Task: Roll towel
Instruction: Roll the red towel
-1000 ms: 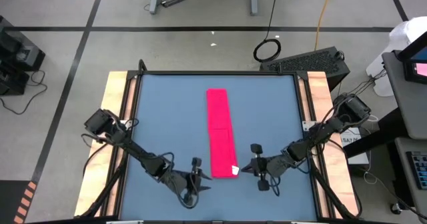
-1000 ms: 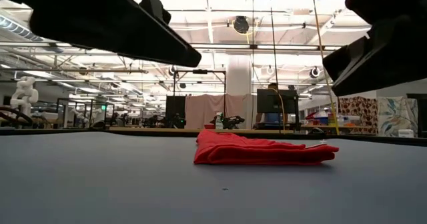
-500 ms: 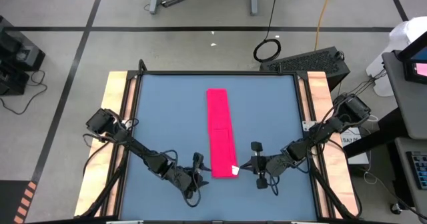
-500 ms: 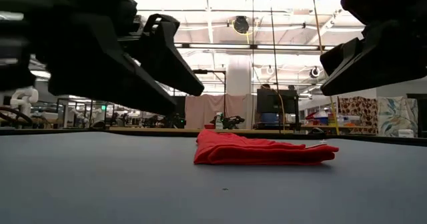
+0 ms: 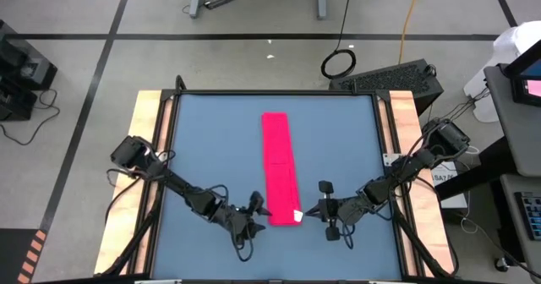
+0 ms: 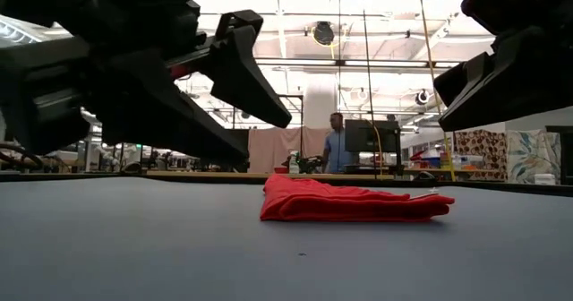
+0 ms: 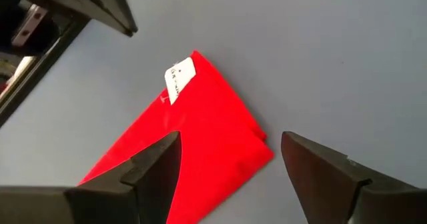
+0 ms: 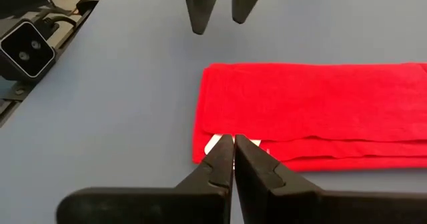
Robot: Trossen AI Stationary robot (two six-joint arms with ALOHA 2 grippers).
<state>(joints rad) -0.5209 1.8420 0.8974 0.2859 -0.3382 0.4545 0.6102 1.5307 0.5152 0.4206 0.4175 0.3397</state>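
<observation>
From above I see the towel [image 5: 280, 167] folded into a long narrow strip, lying flat along the middle of the desk [image 5: 203, 140] and running from near the far edge toward the near edge. Its white tag [image 5: 297, 215] sits at the near end, on the corner toward the right arm. My left pincer [image 5: 256, 204] hangs just beside that near end on one side, fingers spread apart. My right pincer [image 5: 306, 212] sits just beside the tag corner on the other side.

At desk height the towel [image 6: 354, 201] shows as a low folded pile resting on the desk [image 6: 134, 238], with the tag [image 6: 423, 193] at its right-hand end. Both arms hang dark overhead at the picture's two sides. Beyond the desk, a person [image 6: 335, 145] stands in the room behind.

From the left wrist I look down on the near end of the towel [image 7: 193, 137], with the tag [image 7: 179, 78] on its far corner. My own fingers [image 7: 150, 167] stand wide apart, straddling that end above the cloth, touching nothing. The right pincer's tips [image 7: 120, 21] show beyond the tag.

From the right wrist the towel [image 8: 313, 111] lies across the view. My fingers [image 8: 223, 164] are pressed together, tips right at the tag [image 8: 215, 144]; I cannot tell whether they touch it. The left pincer [image 8: 218, 7] hangs open beyond the towel's end.
</observation>
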